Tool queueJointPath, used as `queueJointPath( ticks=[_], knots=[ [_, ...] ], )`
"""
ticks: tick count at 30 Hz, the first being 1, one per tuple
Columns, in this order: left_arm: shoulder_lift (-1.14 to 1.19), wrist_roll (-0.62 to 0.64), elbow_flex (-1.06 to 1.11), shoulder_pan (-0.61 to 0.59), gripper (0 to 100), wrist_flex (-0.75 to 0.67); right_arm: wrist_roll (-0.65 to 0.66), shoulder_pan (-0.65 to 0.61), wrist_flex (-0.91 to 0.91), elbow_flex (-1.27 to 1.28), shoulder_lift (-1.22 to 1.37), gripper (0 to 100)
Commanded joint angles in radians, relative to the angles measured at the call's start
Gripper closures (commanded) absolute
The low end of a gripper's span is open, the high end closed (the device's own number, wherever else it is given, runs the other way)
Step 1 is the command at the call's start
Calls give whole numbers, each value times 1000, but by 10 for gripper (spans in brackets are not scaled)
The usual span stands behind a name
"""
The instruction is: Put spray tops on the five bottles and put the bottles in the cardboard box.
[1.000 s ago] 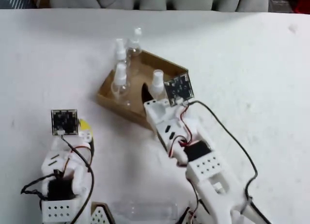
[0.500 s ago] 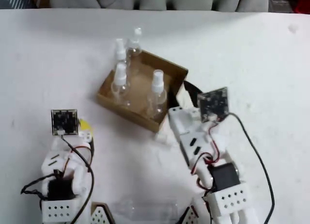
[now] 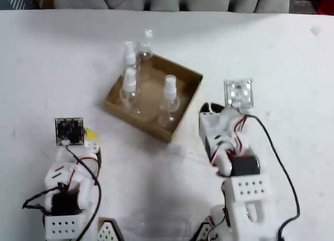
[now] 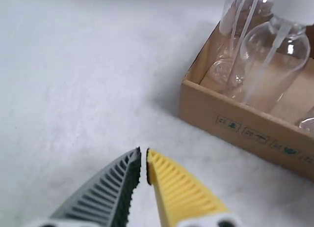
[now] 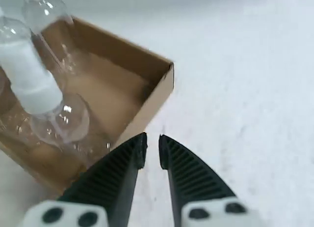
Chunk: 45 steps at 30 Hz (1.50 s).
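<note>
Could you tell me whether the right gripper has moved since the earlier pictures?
Yes. The right gripper has drawn back out of the box, from above the bottle near its right wall to the table just right of that wall.

— What's the table point(image 3: 292, 53) carrying?
— White top, with a box point(image 3: 136, 117) sitting near the middle.
— Anything else?
— A small clear bit point(image 3: 180, 149) lying by the box's near corner.
</note>
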Motion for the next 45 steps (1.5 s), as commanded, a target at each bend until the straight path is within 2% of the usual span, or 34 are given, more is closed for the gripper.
queueJointPath(
  ticks=[1, 5, 7, 8, 15, 23, 26, 31, 39, 45],
  knots=[
    [-13, -12, -2, -10, 980, -34, 31, 10, 237, -203, 102, 981],
    [-13, -12, -2, -10, 980, -34, 301, 2, 495, -367, 209, 981],
    [-13, -12, -2, -10, 980, -34, 410, 1, 504, -388, 243, 981],
    [-13, -12, -2, -10, 980, -34, 420, 8, 475, -390, 260, 981],
    [-13, -12, -2, -8, 980, -34, 245, 70, 242, -393, 409, 981],
    [-13, -12, -2, -8, 980, -34, 54, 64, -222, -402, 651, 982],
    [-13, -12, -2, -8, 980, -34, -11, 71, -341, -451, 756, 982],
    [-13, -12, -2, -8, 980, -34, -98, 71, -372, -618, 963, 982],
    [-13, -12, -2, -8, 980, -34, -103, 73, -378, -855, 1198, 982],
    [-13, -12, -2, -8, 980, -35, -103, 73, -378, -911, 1267, 982]
  ],
)
